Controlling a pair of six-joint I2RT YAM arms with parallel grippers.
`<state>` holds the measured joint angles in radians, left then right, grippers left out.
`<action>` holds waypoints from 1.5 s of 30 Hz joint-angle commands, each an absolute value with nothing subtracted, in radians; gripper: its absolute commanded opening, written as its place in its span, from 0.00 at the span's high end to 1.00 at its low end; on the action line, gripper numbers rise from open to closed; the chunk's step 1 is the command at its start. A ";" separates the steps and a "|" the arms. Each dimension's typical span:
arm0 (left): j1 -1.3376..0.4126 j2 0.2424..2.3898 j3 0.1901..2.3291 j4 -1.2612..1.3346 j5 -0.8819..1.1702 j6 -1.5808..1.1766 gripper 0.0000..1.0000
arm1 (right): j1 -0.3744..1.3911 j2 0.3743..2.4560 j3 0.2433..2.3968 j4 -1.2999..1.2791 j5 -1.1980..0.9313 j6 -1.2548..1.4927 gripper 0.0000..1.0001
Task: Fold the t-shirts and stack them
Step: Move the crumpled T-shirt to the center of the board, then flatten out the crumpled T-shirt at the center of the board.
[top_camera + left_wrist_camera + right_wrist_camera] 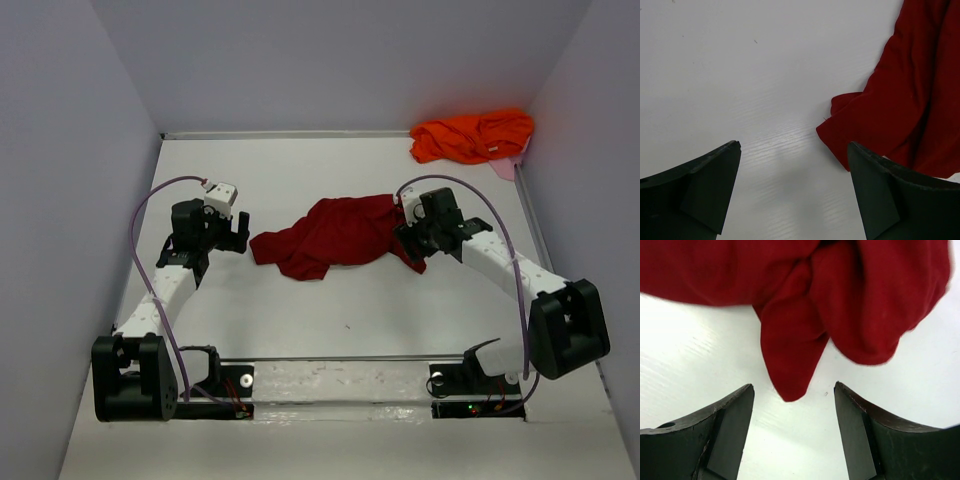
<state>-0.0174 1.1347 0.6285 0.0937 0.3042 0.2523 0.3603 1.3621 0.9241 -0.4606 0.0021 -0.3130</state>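
Top external view: red shirt lies crumpled on the table, orange shirt bunched far right. My left gripper and right gripper flank the red shirt, jaws apart, empty.

crimson t-shirt crumpled mid-table; orange t-shirt bunched far right.

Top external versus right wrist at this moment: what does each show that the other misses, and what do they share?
Only top external: the crumpled bright orange cloth t-shirt in the far right corner, the left gripper, and both arms whole. Only right wrist: a pointed fold of the bunched dark crimson cloth t-shirt lying between the open fingers, touching neither. Both: that crimson shirt, the white table, and the right gripper at the shirt's right end.
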 commanded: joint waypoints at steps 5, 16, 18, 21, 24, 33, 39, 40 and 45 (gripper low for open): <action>-0.014 1.127 0.643 0.123 0.324 0.256 0.03 | 0.360 1.445 0.896 -0.468 -0.032 -0.305 0.31; -0.014 1.126 0.641 0.120 0.315 0.261 0.03 | 0.360 1.505 0.887 -0.457 -0.031 -0.299 0.34; -0.014 1.126 0.641 0.121 0.314 0.259 0.03 | 0.360 1.503 0.879 -0.457 -0.029 -0.304 0.34; -0.014 1.127 0.643 0.121 0.316 0.258 0.03 | 0.360 1.517 0.871 -0.460 -0.040 -0.302 0.35; -0.014 1.129 0.641 0.120 0.314 0.261 0.03 | 0.360 1.539 0.871 -0.468 -0.037 -0.304 0.40; -0.014 1.118 0.646 0.112 0.316 0.258 0.03 | 0.360 1.583 0.881 -0.472 -0.043 -0.304 0.49; -0.014 1.118 0.643 0.110 0.314 0.259 0.03 | 0.351 1.582 0.882 -0.476 -0.049 -0.304 0.99; -0.014 1.120 0.643 0.110 0.314 0.259 0.03 | 0.351 1.578 0.882 -0.476 -0.045 -0.301 1.00; -0.014 1.120 0.640 0.112 0.314 0.261 0.03 | 0.351 1.494 0.902 -0.482 -0.064 -0.290 1.00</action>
